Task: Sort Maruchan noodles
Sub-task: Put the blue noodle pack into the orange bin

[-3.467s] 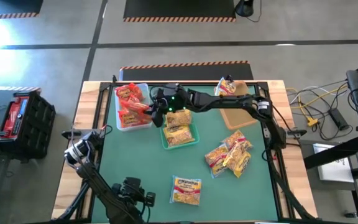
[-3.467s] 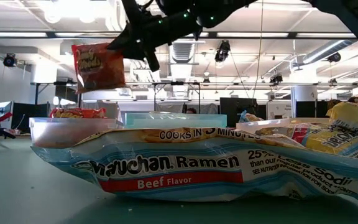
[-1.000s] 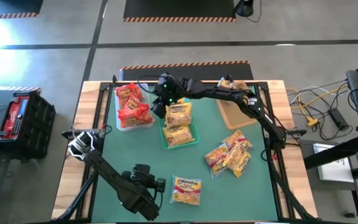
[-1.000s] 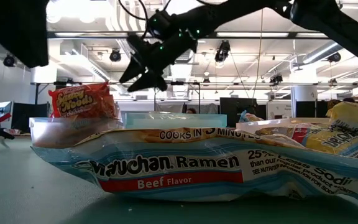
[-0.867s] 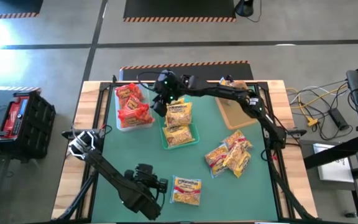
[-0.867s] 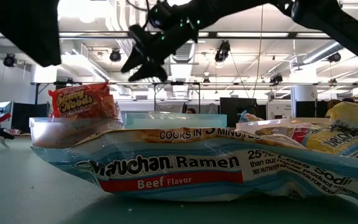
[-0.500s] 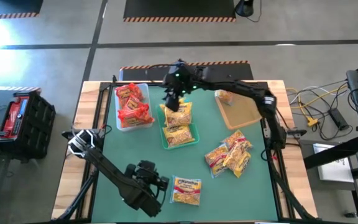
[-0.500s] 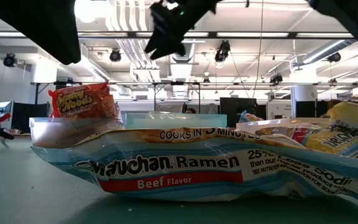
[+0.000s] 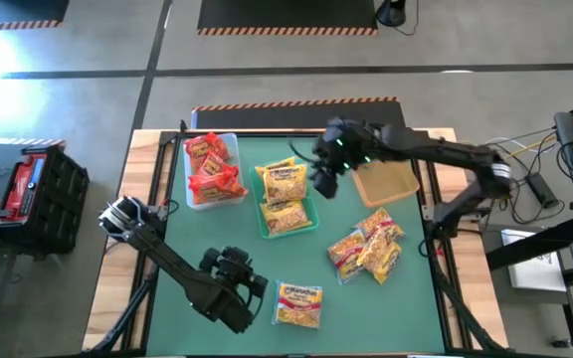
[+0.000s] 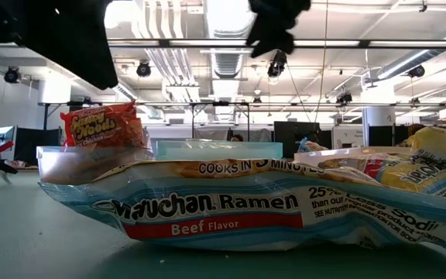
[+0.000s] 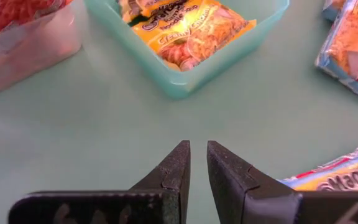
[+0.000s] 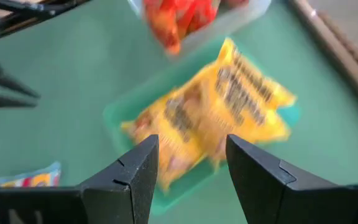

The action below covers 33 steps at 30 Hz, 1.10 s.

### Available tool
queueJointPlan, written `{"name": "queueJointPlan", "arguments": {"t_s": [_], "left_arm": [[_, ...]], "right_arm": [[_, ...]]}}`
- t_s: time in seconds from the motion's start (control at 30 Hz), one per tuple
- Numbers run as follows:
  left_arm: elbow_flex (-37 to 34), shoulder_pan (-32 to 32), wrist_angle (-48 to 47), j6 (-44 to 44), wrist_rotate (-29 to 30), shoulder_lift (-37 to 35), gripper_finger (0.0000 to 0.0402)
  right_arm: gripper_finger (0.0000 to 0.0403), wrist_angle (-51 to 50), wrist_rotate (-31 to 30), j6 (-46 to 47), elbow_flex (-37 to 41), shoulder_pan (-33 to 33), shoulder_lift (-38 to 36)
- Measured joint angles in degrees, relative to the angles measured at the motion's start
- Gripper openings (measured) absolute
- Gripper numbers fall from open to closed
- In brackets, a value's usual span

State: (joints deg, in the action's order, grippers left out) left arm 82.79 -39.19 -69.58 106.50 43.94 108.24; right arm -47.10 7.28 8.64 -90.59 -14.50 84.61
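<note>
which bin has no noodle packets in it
None; the tan bin at the table's far right holds a packet too. The clear bin holds red-orange packets and the teal bin holds yellow packets.

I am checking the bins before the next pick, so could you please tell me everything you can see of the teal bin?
The teal bin is a small rectangular tub of pale, slightly see-through plastic with low walls and rounded corners. It sits flat on the green mat, near the table's middle, just beside the clear bin of red packets. Inside lie yellow noodle packets, piled loosely, one overhanging the far rim. The open right pincer hovers beside it, not touching.
</note>
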Motion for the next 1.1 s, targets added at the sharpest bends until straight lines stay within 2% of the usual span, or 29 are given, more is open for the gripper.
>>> {"name": "queueJointPlan", "arguments": {"t_s": [0.1, 0.27, 0.4, 0.5, 0.67, 0.8, 1.0, 1.1], "left_arm": [[-2.1, 0.7, 2.6, -3.6, 0.1, -0.7, 0.0038], [-6.6, 1.7, 11.8, -11.3, 0.1, -1.6, 0.0038], [-11.6, 2.3, 21.8, -20.3, 0.0, -1.6, 0.0038], [-15.3, 3.9, 28.7, -26.7, -1.6, -1.6, 0.0038], [-17.8, 8.9, 39.5, -40.2, -9.6, -1.6, 0.0038], [-17.8, 11.2, 48.5, -51.2, -12.5, -1.6, 0.0038], [-17.8, 10.6, 52.6, -52.4, -13.6, -1.7, 0.0038], [-17.3, 10.6, 56.0, -54.0, -13.5, -1.7, 0.0038]], "right_arm": [[0.0176, 2.7, -2.0, 6.0, 8.6, 3.6, -6.1], [0.0176, 7.4, -9.3, 17.2, 21.6, 11.6, -14.4], [0.0176, 12.4, -14.6, 26.9, 29.8, 17.8, -18.8], [0.0176, 16.0, -16.4, 33.4, 34.5, 21.8, -20.5], [0.0176, 19.6, -18.5, 40.7, 38.3, 26.8, -20.8], [0.0176, 19.7, -19.4, 43.8, 38.6, 29.5, -19.4], [0.0176, 19.6, -19.1, 43.3, 38.6, 32.0, -16.9], [0.0176, 19.5, -16.7, 41.5, 38.6, 32.5, -15.7]]}}
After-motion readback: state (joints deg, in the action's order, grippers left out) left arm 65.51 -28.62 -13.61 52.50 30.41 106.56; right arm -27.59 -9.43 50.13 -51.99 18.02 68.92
